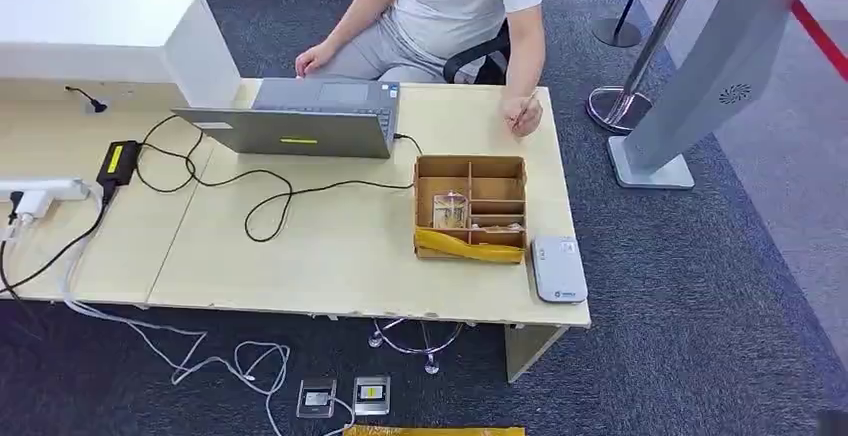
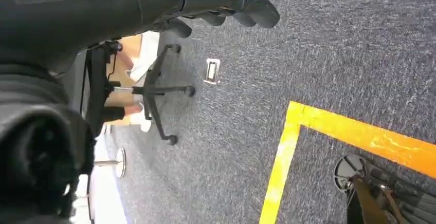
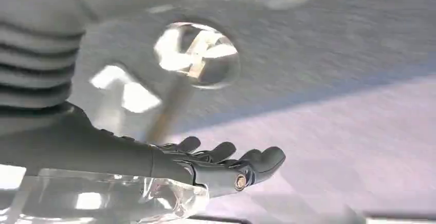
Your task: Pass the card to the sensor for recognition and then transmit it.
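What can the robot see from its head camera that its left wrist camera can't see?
The head view alone shows the light wooden table, the grey open laptop, the brown divided wooden box, the flat grey card sensor beside it, and a seated person. The left wrist view alone shows the robot's dark left hand, hanging empty, and a black office chair base. Both show dark grey carpet and yellow floor tape.

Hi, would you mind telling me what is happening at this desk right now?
The robot is handling nothing yet. The wooden box holding small items sits on the desk beside the grey sensor. The left hand and right hand hang over the floor, holding nothing. A seated person rests a hand on the desk's far edge.
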Robot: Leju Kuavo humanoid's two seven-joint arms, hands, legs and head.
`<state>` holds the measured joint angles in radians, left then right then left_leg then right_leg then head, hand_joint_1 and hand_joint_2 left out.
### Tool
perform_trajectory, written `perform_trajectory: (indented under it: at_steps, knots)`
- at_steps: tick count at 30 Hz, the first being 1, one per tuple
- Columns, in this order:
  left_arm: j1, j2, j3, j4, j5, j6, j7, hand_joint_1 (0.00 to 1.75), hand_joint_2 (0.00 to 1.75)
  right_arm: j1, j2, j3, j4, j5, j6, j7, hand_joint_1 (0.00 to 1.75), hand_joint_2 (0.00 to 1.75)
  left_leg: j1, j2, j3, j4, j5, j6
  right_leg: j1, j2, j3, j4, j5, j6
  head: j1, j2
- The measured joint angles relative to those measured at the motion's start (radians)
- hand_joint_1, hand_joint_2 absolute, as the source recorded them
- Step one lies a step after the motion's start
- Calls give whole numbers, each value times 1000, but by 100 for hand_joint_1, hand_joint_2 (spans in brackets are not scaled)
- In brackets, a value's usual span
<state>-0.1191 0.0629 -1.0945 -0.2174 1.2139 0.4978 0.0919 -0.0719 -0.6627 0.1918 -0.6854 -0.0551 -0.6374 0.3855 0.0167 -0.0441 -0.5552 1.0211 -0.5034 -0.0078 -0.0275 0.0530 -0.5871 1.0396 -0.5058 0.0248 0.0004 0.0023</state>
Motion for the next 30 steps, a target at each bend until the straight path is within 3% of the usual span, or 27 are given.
perform_trajectory:
  at_steps: [2,6,12,15,19,24,30]
  knots:
    - [-2,3,0,0,0,-2,-2,0,0,-12,-32,-44,-105,65,0,68,0,175,0,-3,1,0,2,2,0,-2,0,0,0,0,2,0]
    - [0,4,-1,0,-7,-6,-5,0,0,-28,-73,-117,-281,78,1,72,0,175,0,-7,-2,0,3,2,0,-6,1,0,0,1,2,0]
    - [-4,13,-17,0,-24,-22,-9,0,0,-171,-143,-86,-544,203,60,190,0,175,-1,-5,-1,0,4,2,-1,-4,-1,1,1,1,2,0]
    - [-3,19,-24,0,-42,-30,-16,0,0,-250,-161,-24,-676,301,163,214,0,175,-1,-6,-3,0,4,1,-1,-5,-1,1,1,1,2,0]
    - [-6,26,-33,0,-56,-41,-27,0,0,-360,-146,109,-814,443,282,220,0,175,1,-8,-3,0,5,1,1,-6,-1,1,1,1,2,0]
    - [-9,35,-50,0,-80,-58,-62,0,0,-441,-64,307,-864,590,313,153,0,175,2,-10,-3,0,5,0,2,-7,-1,1,1,0,2,0]
    - [-10,43,-68,0,-87,-59,-69,0,0,-477,2,449,-864,620,322,140,0,175,2,-10,-4,0,5,0,2,-8,-2,1,1,0,2,0]
